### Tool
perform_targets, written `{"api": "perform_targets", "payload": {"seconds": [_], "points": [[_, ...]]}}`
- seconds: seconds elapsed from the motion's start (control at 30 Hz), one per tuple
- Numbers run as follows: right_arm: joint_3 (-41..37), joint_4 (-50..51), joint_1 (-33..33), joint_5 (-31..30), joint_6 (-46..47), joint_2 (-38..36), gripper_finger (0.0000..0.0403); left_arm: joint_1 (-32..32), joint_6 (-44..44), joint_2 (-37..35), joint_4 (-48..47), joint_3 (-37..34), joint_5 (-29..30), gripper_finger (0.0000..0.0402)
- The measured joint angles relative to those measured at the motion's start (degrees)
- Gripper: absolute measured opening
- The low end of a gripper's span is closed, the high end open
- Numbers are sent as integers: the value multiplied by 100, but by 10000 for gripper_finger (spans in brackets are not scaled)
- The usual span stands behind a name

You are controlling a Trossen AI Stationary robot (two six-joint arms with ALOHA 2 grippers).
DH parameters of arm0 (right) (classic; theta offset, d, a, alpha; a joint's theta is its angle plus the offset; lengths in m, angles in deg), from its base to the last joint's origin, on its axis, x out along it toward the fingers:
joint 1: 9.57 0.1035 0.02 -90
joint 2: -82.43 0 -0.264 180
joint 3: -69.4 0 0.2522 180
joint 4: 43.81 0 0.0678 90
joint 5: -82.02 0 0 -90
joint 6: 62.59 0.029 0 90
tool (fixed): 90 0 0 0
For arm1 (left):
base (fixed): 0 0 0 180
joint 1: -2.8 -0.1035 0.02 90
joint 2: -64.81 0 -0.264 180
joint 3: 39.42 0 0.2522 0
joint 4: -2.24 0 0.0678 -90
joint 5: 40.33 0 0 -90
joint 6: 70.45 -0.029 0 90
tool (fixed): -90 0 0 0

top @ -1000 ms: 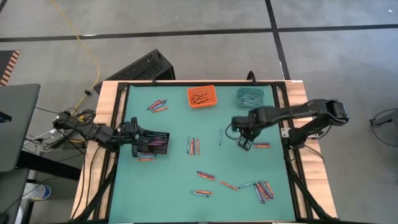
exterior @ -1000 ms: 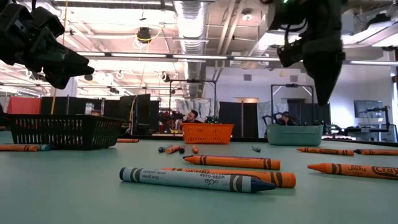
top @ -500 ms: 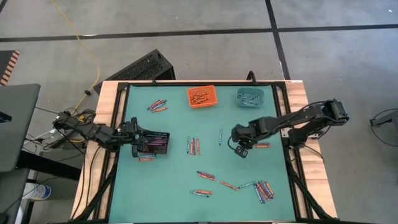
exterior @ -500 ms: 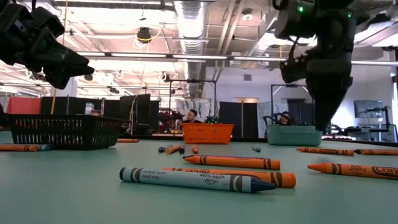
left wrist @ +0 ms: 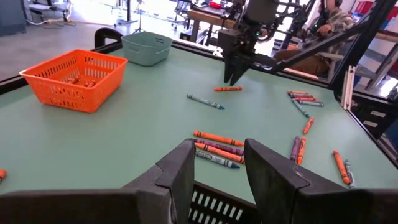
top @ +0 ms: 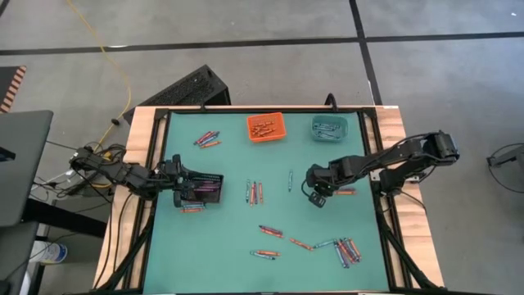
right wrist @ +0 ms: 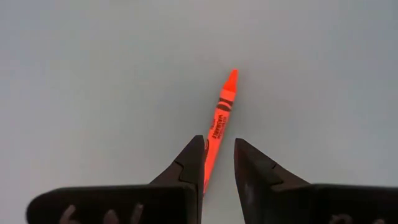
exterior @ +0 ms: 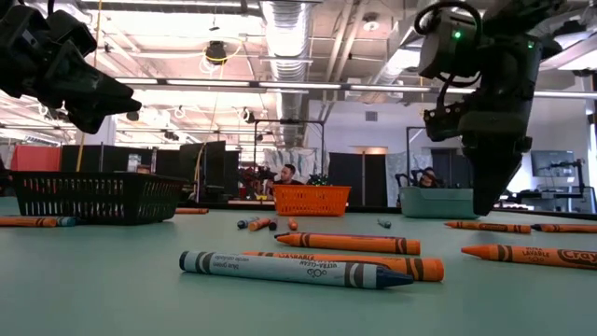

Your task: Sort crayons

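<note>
The green table (top: 229,246) carries scattered crayons (top: 255,192), mostly across its middle and toward the near right corner. The black bin (top: 202,185) sits at the left edge, purple crayons visible inside it from above, with the left gripper (left wrist: 214,171) spread just above it. The right gripper (right wrist: 217,163), near the right edge, points down with an orange crayon (right wrist: 219,121) between its slightly parted fingers; whether it pinches, I cannot tell.
</note>
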Motion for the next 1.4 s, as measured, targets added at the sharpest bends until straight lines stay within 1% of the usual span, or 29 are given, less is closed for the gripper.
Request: {"api": "perform_targets", "payload": {"seconds": [0.27,0.43,0.6,0.67,0.73,0.8,0.9,1.03,1.13,1.23,1.3,1.4], "points": [[-264,-296,1,-6,35,0,82,-2,0,0,0,0,1,128],[-440,-749,13,-9,-41,0,82,-1,0,0,0,-1,1,128],[-547,-766,13,-43,-93,72,80,0,0,-2,0,-2,1,128],[-546,-761,20,-71,-153,227,72,-1,1,0,0,-2,1,128],[-523,-783,42,-95,-470,387,59,0,1,0,-1,-2,-1,128],[-476,-770,71,-236,-793,518,42,-2,0,0,0,-2,-1,128],[-374,-718,140,-362,-868,573,12,0,0,0,0,-2,-1,128],[-99,-525,217,-439,-1044,421,7,-2,0,0,-1,-2,0,128],[317,-487,191,-510,-1500,285,5,-1,0,-2,-1,-2,1,128],[826,-550,31,-515,-2171,190,2,0,0,0,0,-2,0,128],[1143,-594,-159,-511,-2877,205,2,0,0,0,-1,-2,-1,128],[1611,-1083,-592,-512,-4150,235,1,-2,0,0,0,-2,-1,128]]}}
